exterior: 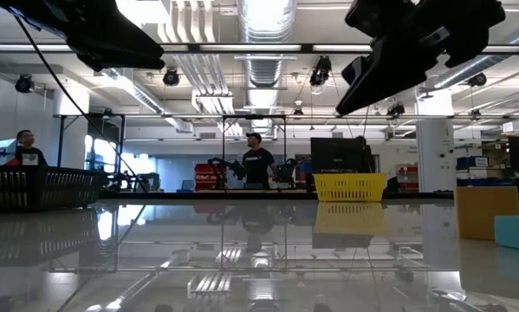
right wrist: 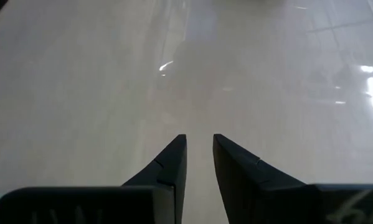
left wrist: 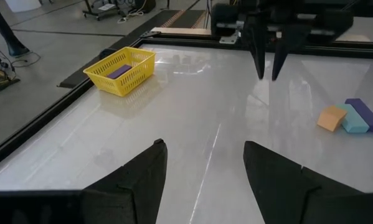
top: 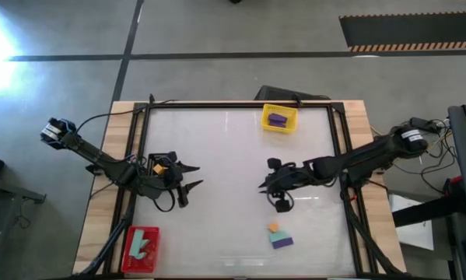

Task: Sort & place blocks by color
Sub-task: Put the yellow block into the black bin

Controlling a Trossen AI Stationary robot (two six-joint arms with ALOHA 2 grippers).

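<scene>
Gloss covers the white desk [top: 233, 155], mirroring ceiling lights. We see the left gripper [top: 192, 176] over the desk's left half, its tapered dark fingers [left wrist: 142, 180] spread wide and empty. The right gripper [top: 264, 185] hangs near the centre, its pointed fingers [right wrist: 170, 165] almost pressed together, holding nothing. Near the front edge an orange cube [top: 273, 228], a mint-teal bar [top: 279, 234] and a purple bar [top: 282, 242] lie touching. A meshed yellow tray [top: 280, 118] holds a purple block [top: 277, 119]; a red tray [top: 140, 250] holds teal pieces [top: 140, 243].
</scene>
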